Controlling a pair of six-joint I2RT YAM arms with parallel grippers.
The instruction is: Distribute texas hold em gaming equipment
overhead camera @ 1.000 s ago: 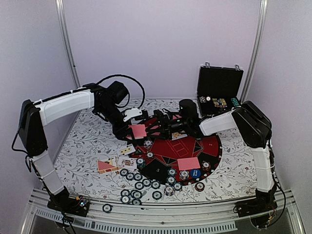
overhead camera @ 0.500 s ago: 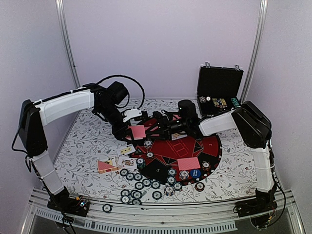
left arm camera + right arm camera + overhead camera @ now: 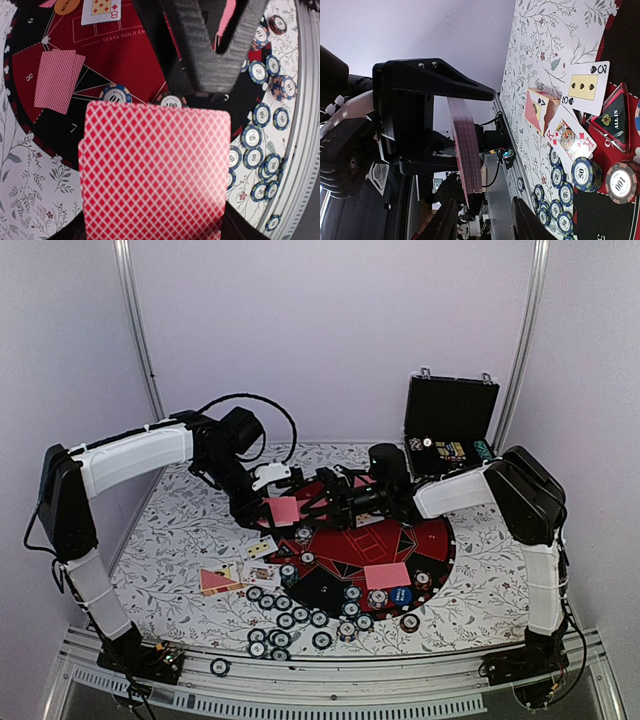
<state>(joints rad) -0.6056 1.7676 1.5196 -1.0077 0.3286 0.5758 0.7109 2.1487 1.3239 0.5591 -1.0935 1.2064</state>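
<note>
Here the left gripper (image 3: 272, 503) pinches a deck of cards (image 3: 155, 175) above the mat's (image 3: 432, 540) far-left edge; the right gripper (image 3: 312, 502), jaws spread, hovers just beside the deck.

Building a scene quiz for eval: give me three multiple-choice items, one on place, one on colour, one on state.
1. Where on the table is the black case? A far right corner; B near left corner; C centre.
2. Back colour of the deck? A blue; B red; C green.
3. State of the left gripper? A open, empty; B shut on the deck; C out of view.
A: it stands open at the far right. B: red lattice fills the left wrist view. B: the deck sits clamped between its fingers.
</note>
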